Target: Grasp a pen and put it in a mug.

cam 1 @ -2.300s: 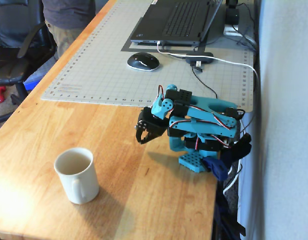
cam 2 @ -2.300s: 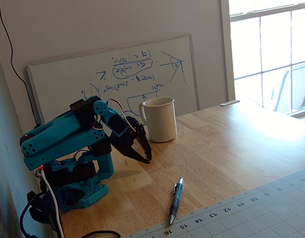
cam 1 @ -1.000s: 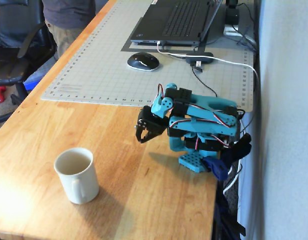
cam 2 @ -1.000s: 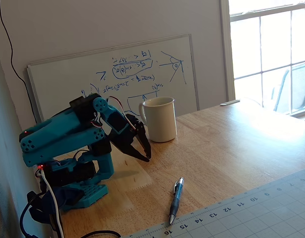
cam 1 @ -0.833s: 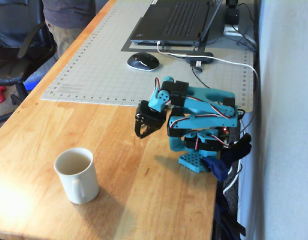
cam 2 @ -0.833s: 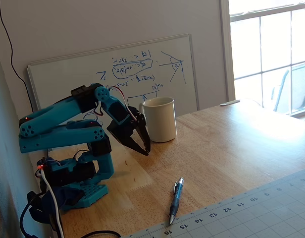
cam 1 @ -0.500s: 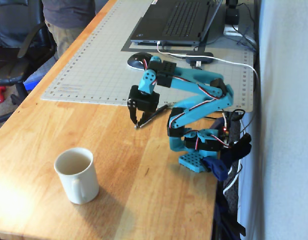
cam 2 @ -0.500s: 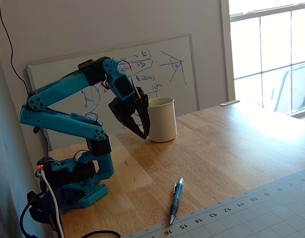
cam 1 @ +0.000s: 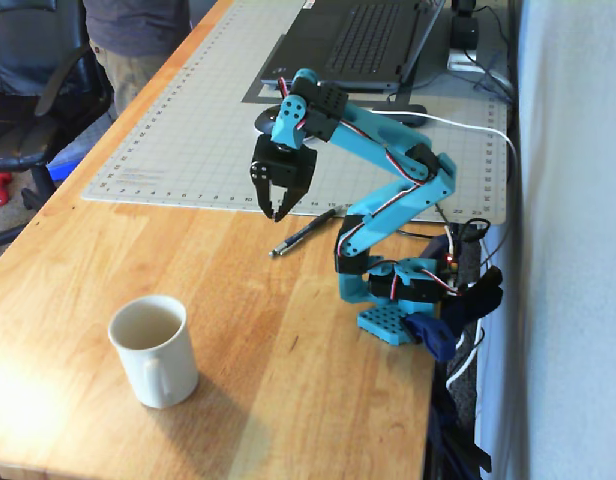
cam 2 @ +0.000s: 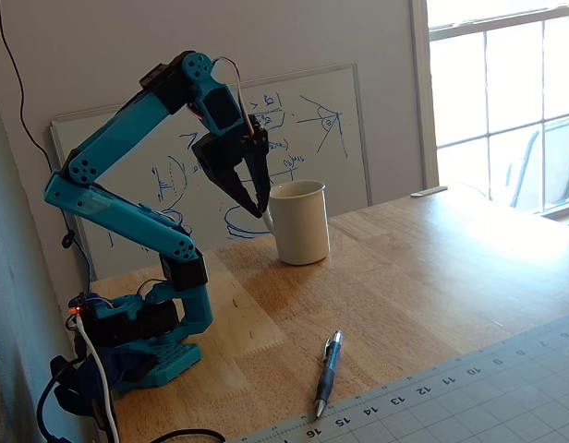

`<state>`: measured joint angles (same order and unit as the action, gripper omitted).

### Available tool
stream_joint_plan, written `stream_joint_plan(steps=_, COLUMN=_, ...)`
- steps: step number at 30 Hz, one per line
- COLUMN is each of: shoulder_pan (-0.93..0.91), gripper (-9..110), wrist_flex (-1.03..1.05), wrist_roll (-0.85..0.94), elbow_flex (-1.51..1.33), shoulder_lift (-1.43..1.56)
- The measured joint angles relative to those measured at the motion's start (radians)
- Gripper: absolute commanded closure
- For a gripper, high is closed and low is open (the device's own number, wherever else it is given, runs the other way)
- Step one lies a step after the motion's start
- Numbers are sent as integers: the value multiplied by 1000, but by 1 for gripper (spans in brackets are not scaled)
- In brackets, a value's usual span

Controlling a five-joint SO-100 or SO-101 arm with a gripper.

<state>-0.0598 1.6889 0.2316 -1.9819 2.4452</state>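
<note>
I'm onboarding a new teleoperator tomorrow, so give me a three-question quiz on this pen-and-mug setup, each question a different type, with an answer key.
1. True or false: the gripper is holding the pen.
2. Multiple choice: in a fixed view, the pen lies
A) inside the mug
B) on the wooden table, its tip at the cutting mat
C) on the laptop
3. Fill in: the mug stands ____ and holds nothing visible.

Key: 1 false, the gripper hangs in the air above the table with nothing in it; 2 B; 3 upright.
</note>
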Motion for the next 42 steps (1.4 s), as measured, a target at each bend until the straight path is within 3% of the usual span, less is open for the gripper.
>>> stream_joint_plan(steps=16, shoulder_pan=-446, gripper=101, wrist_flex=-5, wrist_roll=0, elbow_flex=9, shoulder_lift=-14)
stream_joint_plan(steps=26, shoulder_pan=-704, gripper=98, wrist_flex=-140, wrist_roll=0, elbow_flex=9, shoulder_lift=-87)
stream_joint_plan(steps=36, shoulder_pan=-788, gripper=85, wrist_flex=-146, wrist_roll=-6, elbow_flex=9, shoulder_lift=-264)
stream_joint_plan(steps=42, shoulder_pan=-819, gripper=82, wrist_flex=-146, wrist_roll=-103, elbow_flex=9, shoulder_lift=-328)
